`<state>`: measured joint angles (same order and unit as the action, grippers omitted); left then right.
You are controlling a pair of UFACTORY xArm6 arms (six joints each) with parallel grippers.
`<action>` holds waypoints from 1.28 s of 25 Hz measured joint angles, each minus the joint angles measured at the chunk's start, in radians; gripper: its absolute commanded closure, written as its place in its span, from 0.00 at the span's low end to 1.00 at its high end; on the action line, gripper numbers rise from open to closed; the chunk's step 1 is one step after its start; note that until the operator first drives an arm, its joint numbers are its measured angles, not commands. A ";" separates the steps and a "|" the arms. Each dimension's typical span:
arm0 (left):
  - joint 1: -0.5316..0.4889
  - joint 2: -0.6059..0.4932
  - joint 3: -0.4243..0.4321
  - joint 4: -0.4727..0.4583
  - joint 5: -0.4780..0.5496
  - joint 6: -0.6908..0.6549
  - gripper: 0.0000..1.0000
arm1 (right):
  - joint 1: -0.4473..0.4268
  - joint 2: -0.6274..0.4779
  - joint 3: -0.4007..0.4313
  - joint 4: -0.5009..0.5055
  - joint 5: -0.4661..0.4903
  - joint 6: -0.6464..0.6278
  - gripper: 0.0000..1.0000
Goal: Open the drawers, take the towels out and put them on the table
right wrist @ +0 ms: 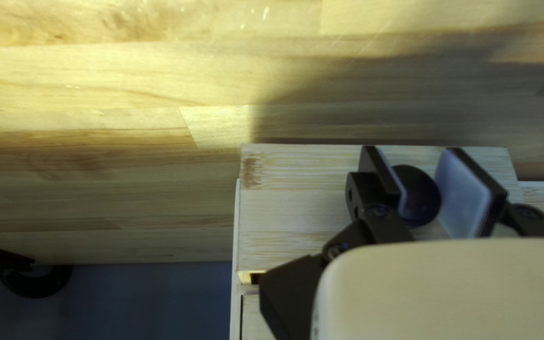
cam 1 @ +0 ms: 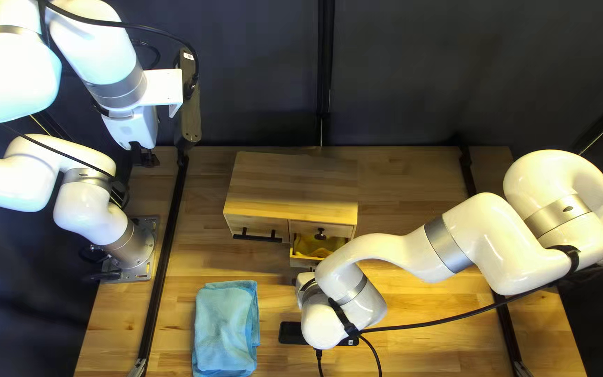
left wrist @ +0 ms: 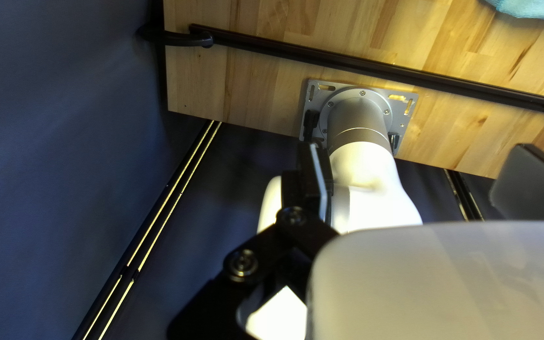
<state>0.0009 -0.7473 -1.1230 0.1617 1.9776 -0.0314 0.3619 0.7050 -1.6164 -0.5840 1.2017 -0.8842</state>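
A wooden drawer cabinet (cam 1: 291,188) stands mid-table. Its lower right drawer (cam 1: 301,258) is pulled out, and a yellow towel (cam 1: 316,246) lies inside. In the right wrist view my right gripper (right wrist: 418,186) is open around the dark round knob (right wrist: 418,200) of the pale drawer front (right wrist: 295,208), one pad on each side. In the top left view that gripper is hidden under its own wrist (cam 1: 333,309). A folded blue towel (cam 1: 226,327) lies on the table near the front edge. My left gripper (left wrist: 418,160) hangs open and empty, raised at the back left above its own base (left wrist: 359,111).
The cabinet's left drawer has a black bar handle (cam 1: 257,236) and looks closed. Another knob (cam 1: 321,231) sits on the drawer above the open one. Black rails (cam 1: 168,225) run front to back on both sides of the table. A cable (cam 1: 437,319) trails from my right wrist.
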 measured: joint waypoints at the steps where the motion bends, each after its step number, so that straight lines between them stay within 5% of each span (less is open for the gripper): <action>1: 0.000 0.000 0.000 0.000 0.000 0.000 0.00 | 0.002 0.003 -0.005 0.005 0.002 -0.003 0.97; 3: 0.000 0.000 0.000 0.000 0.000 0.000 0.00 | 0.005 0.009 -0.019 0.014 0.008 -0.008 0.91; 4: 0.000 0.000 0.000 0.000 0.000 0.000 0.00 | 0.008 0.014 -0.028 0.018 0.012 -0.010 0.79; 13: 0.000 0.000 0.000 0.000 0.000 0.000 0.00 | 0.031 0.053 -0.091 0.042 0.039 -0.030 0.78; 15: 0.000 0.000 0.000 0.000 0.000 0.000 0.00 | 0.034 0.060 -0.099 0.044 0.042 -0.033 0.67; 16: 0.000 0.000 0.000 0.000 0.000 0.000 0.00 | 0.035 0.061 -0.101 0.045 0.042 -0.033 0.40; 17: 0.000 0.000 0.000 0.000 0.000 0.000 0.00 | 0.037 0.063 -0.102 0.045 0.042 -0.033 0.00; 32: 0.000 0.000 0.000 0.000 0.000 0.000 0.00 | 0.024 -0.033 -0.121 0.109 0.097 -0.005 0.00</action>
<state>0.0009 -0.7473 -1.1230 0.1617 1.9776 -0.0314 0.3862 0.6723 -1.7371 -0.4754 1.2988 -0.8888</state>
